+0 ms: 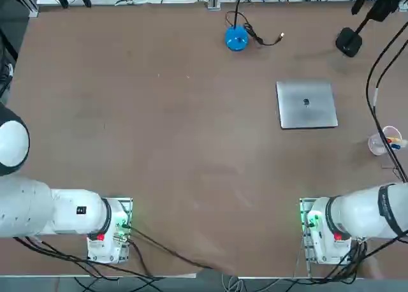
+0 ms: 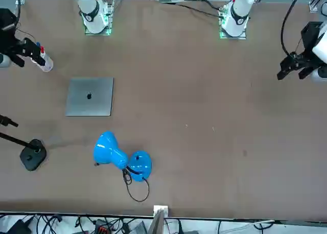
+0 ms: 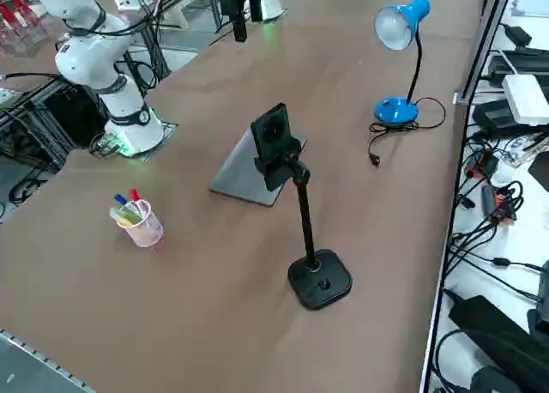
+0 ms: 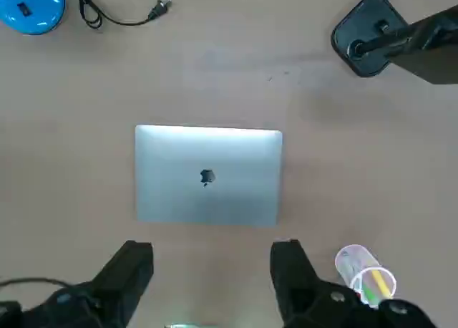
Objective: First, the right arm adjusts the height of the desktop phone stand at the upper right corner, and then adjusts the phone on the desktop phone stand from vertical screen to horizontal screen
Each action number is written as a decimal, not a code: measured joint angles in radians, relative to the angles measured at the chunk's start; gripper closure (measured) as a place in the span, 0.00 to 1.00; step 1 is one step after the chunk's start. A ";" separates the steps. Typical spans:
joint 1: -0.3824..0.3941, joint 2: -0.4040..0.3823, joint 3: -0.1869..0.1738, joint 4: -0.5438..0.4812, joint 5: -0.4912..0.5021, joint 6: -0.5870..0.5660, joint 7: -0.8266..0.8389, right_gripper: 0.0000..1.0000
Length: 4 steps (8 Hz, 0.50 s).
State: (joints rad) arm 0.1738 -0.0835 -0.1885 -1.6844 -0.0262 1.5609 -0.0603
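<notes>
My right hand (image 4: 212,248) is wide open, empty. The phone stand (image 3: 320,279) lies beyond it, toward the counter's (image 1: 191,145) far right corner

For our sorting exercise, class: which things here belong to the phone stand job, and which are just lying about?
Belong to the job:
- phone stand
- phone, upright on the stand
- right gripper, over the table near the laptop, fingers apart

Just lying about:
- laptop
- blue lamp
- cup of pens
</notes>
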 joint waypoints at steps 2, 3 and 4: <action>0.000 0.000 0.000 0.001 0.000 0.003 0.000 0.00; 0.000 0.000 0.000 0.002 0.000 0.003 0.000 0.00; 0.000 0.000 0.000 0.005 0.000 0.004 0.000 0.00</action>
State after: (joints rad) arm 0.1738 -0.0834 -0.1885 -1.6798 -0.0262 1.5645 -0.0604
